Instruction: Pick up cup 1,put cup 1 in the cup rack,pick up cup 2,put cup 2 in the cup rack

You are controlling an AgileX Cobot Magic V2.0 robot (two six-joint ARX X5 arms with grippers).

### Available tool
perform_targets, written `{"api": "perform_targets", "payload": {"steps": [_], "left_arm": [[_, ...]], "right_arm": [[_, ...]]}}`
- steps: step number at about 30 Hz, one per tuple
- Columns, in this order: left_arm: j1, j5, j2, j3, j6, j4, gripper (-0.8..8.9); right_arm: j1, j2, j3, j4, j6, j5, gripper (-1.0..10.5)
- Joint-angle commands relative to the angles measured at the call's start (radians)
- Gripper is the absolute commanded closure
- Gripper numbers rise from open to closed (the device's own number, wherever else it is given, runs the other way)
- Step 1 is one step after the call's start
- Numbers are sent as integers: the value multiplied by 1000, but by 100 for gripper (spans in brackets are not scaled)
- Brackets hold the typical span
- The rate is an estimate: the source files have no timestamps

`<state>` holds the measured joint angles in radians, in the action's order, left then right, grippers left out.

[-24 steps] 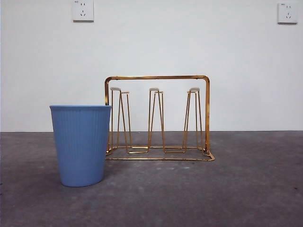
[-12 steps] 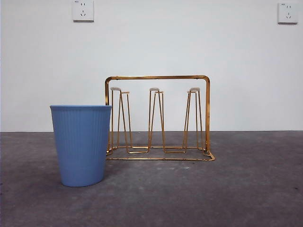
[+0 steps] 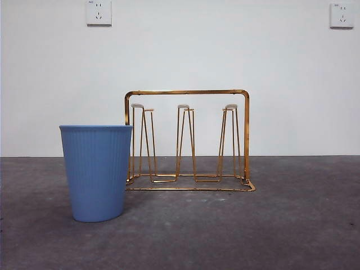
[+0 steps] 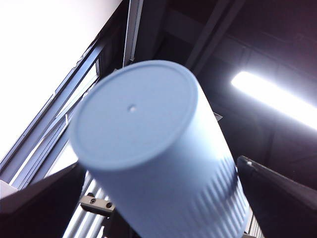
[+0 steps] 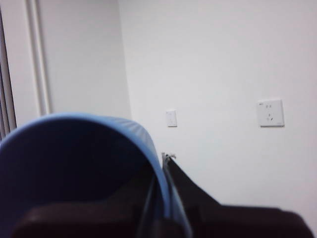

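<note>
while upright: one cup (image 3: 96, 172), one rack (image 3: 188, 140)

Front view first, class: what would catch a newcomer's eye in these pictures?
A ribbed blue cup stands upright on the grey table, in front of the left end of the gold cup rack. Outside that view, the left claw is open around a second blue cup, base toward its camera, and the right claw pinches the rim of that same cup.

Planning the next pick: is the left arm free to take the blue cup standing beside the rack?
Probably not: its fingers are open around a second blue cup, though nothing covers the table cup.
</note>
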<state>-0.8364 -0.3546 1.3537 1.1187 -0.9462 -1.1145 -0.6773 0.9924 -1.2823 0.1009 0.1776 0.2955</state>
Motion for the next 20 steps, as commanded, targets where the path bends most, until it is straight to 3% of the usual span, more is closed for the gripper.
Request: {"api": "perform_targets", "payload": {"steps": [1,6,10,12,17,20], "left_arm": [[-2,-4,4,3,-3,-10,190],[-2,-4,4,3,-4,-18,205],[-2,4,4,3,-4,-17,450],[-2,8,4,3,-4,-17,504],[-2,8,4,3,-4,-18,529],[-2,14,4,3,-4,-21,719]], "right_arm": [[-11,6,8,20,12,-15,962],[-11,5,8,35,12,-23,962],[-11,5,8,30,12,-23,959],[-11,5,8,26,12,-23,958],[-11,7,8,24,13,-23,958],[-11,7,8,8,13,-23,958]]}}
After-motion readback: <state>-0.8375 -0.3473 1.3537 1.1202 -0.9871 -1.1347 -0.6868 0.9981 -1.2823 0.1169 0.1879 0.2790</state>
